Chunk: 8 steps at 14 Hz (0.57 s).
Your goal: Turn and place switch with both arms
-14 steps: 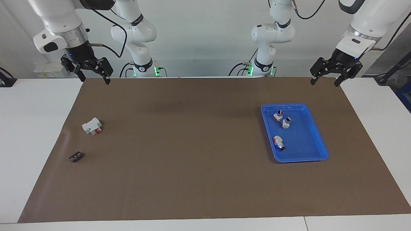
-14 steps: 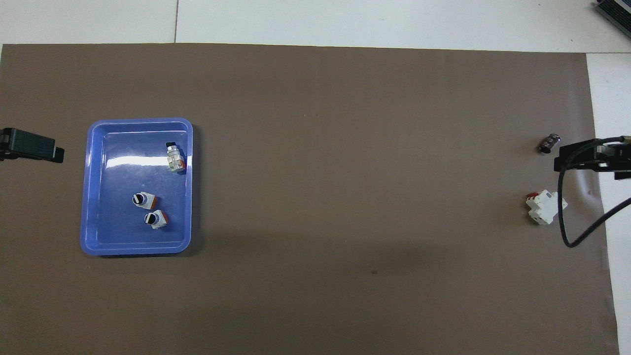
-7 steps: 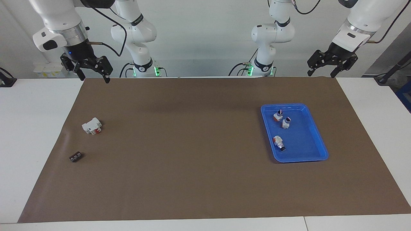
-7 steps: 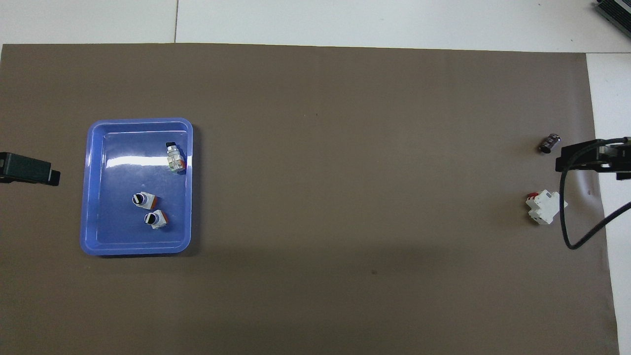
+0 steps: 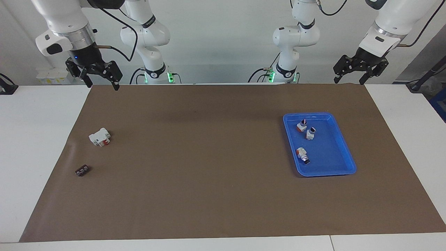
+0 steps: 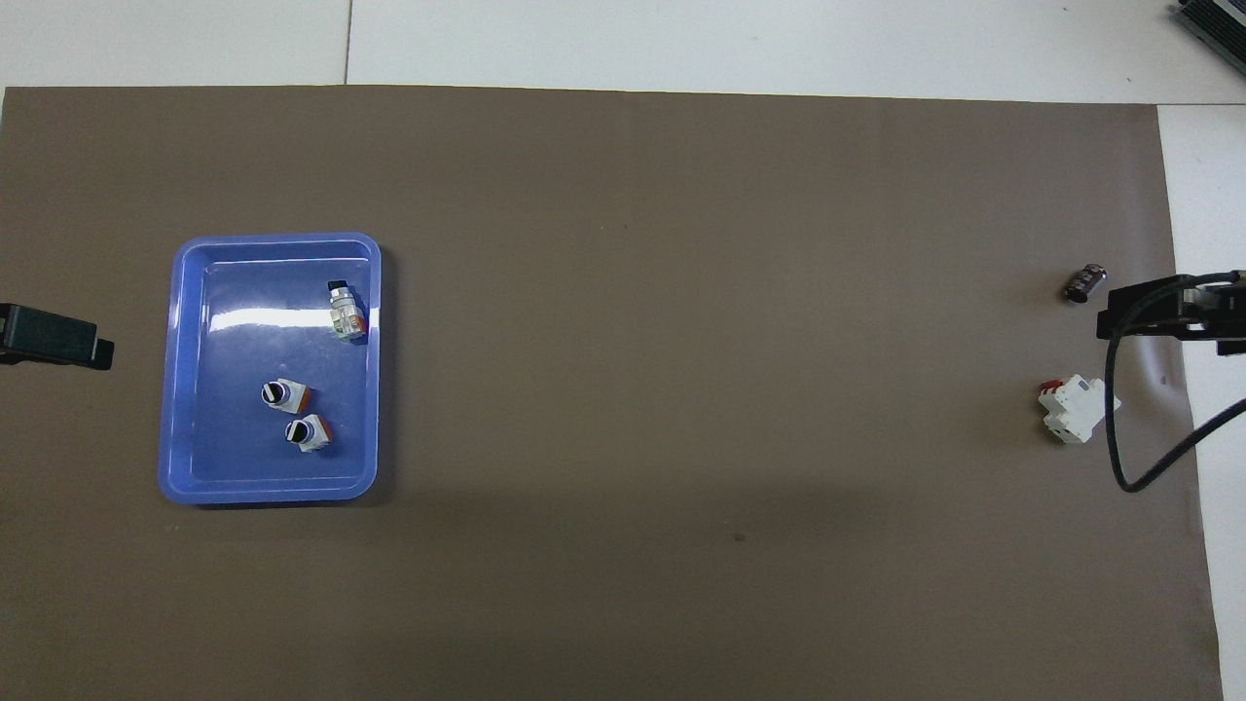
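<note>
Left end effector (image 5: 348,77) agape, empty, high over the mat corner by the blue tray (image 5: 349,166); right end effector (image 5: 101,81) likewise. Three near-identical switches (image 5: 303,155) in tray: wrong pick likely, neighbours close together.

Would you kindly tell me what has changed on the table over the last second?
The left pincer moved a short way at the same height, open and empty. The right pincer barely shifted, also open. The three switches in the blue tray, the white block and the black piece stayed put.
</note>
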Available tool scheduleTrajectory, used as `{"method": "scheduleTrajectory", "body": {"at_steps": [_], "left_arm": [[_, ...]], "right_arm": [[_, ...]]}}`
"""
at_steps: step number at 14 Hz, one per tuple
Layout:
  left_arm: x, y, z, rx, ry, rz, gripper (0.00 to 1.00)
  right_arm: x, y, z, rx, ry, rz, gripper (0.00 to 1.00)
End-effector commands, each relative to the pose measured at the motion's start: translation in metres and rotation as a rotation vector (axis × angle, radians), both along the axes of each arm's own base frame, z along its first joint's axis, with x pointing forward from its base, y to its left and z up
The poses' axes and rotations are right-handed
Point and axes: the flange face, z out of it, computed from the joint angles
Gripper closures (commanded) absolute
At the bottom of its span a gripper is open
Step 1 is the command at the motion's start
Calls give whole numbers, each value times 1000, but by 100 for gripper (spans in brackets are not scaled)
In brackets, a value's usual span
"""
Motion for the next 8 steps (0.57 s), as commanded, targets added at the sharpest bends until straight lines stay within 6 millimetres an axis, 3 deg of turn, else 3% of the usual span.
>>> {"method": "scheduleTrajectory", "body": {"at_steps": [1, 8], "left_arm": [[-5, 1, 4, 26, -18, 13, 0], [-7, 6, 7, 54, -12, 18, 0]], "right_arm": [[-7, 0, 1, 15, 6, 13, 1], [-7, 0, 1, 15, 6, 13, 1]]}}
